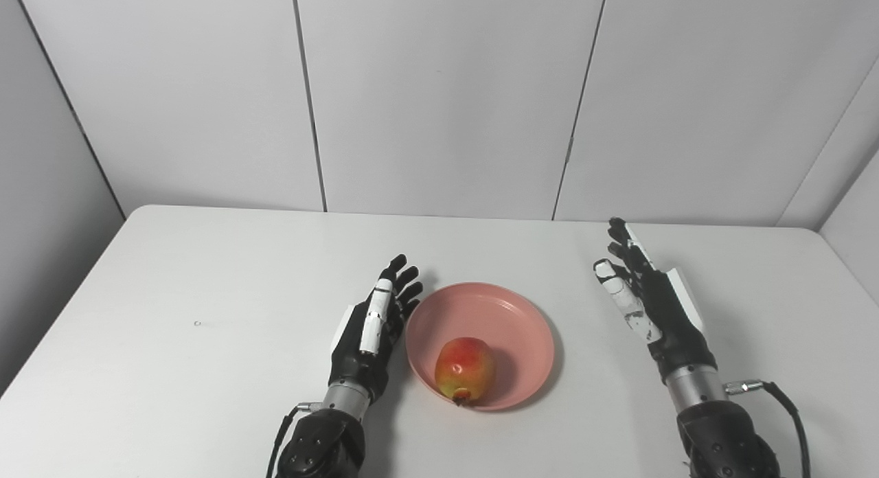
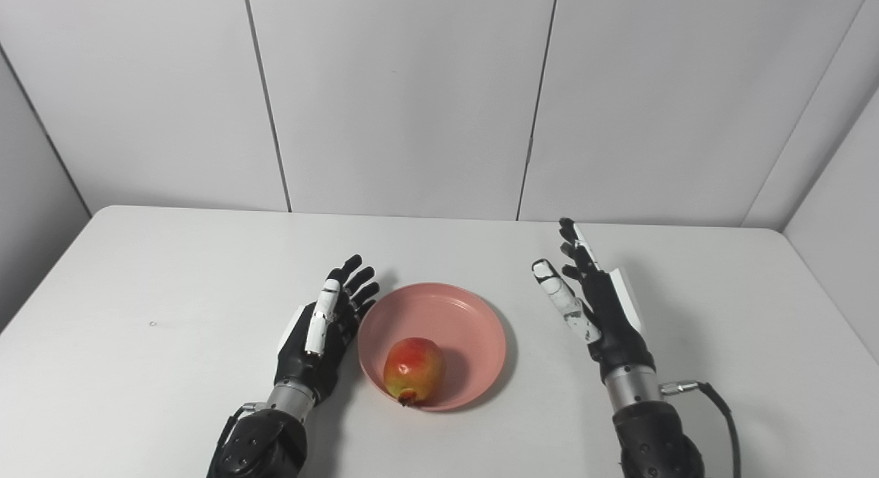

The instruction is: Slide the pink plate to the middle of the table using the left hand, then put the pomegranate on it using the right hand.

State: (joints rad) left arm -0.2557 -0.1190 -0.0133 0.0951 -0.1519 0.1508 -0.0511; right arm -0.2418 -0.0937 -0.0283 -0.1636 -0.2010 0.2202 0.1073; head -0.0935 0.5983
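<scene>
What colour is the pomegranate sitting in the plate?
Red blending to yellow-orange, the pomegranate lies in the pink plate; clearest in the left eye view.

Both forearms are cut off by the bottom edge of each view, so only the wrists and hands show. The near edge of the desk lies outside the frame, and its right side runs out at the picture's right edge. The pomegranate hides part of the pink plate floor beneath it. A tiny dark speck on the desk surface is too small to identify. The cable at the right wrist leaves the frame below.
</scene>
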